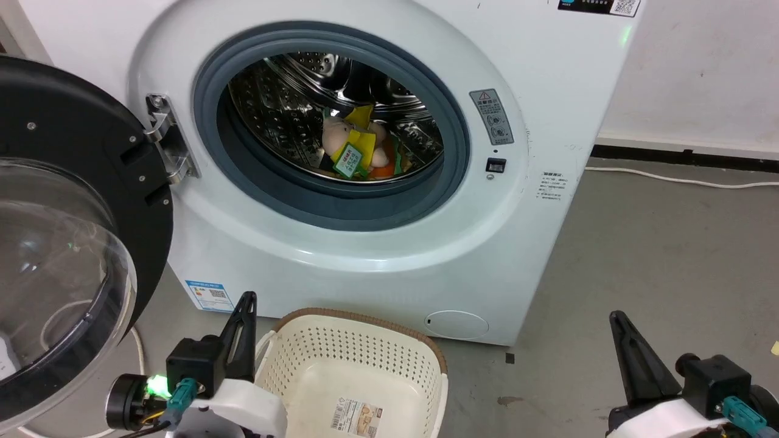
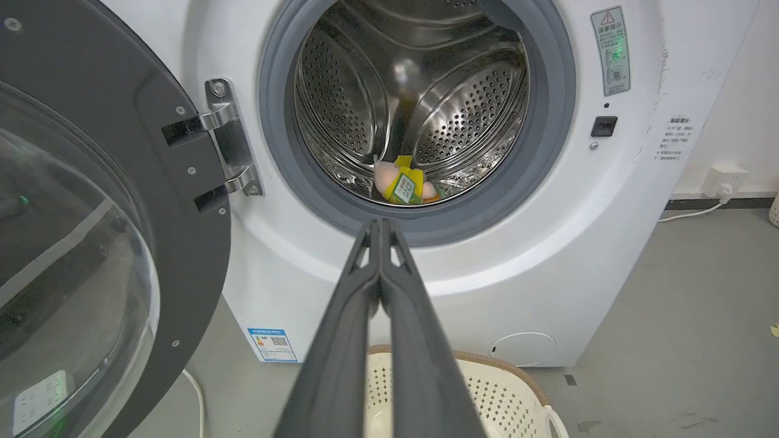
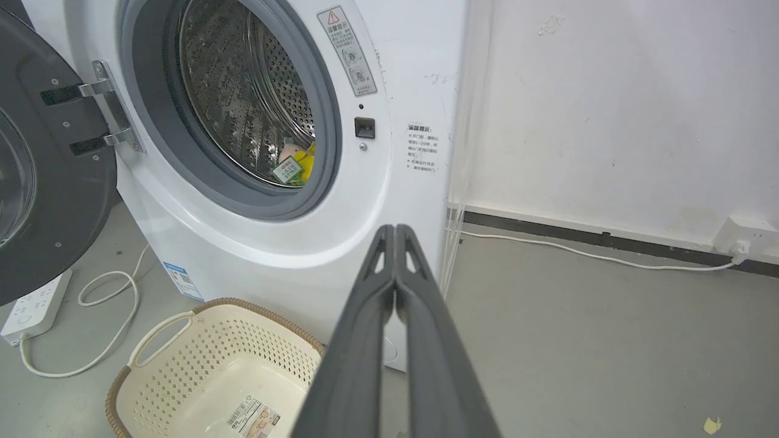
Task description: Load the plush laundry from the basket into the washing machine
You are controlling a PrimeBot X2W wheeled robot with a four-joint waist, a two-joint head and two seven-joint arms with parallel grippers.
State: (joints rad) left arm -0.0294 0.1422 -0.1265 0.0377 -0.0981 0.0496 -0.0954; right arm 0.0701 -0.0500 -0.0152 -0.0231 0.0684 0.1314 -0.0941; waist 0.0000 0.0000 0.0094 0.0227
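The white washing machine (image 1: pixel 341 255) stands with its round door (image 1: pixel 67 243) swung wide to the left. Inside the steel drum (image 1: pixel 286 115) lies the pale pink plush figure (image 1: pixel 344 143) with yellow bits and a green tag; something orange (image 1: pixel 382 171) shows beside it. The same pink figure (image 2: pixel 401 182) rests low in the drum in the left wrist view. The cream basket (image 1: pixel 359 371) sits on the floor before the machine, only its sticker (image 1: pixel 356 420) on its bottom. My left gripper (image 1: pixel 246 299) is shut beside the basket's left rim. My right gripper (image 1: pixel 618 317) is shut over the floor at the right.
A white cable (image 1: pixel 681 179) runs along the wall's base on the right to a socket (image 3: pixel 745 234). A power strip (image 3: pixel 33 304) with a looped cord (image 3: pixel 103 292) lies on the floor under the open door. Grey floor (image 1: pixel 657 261) stretches right of the machine.
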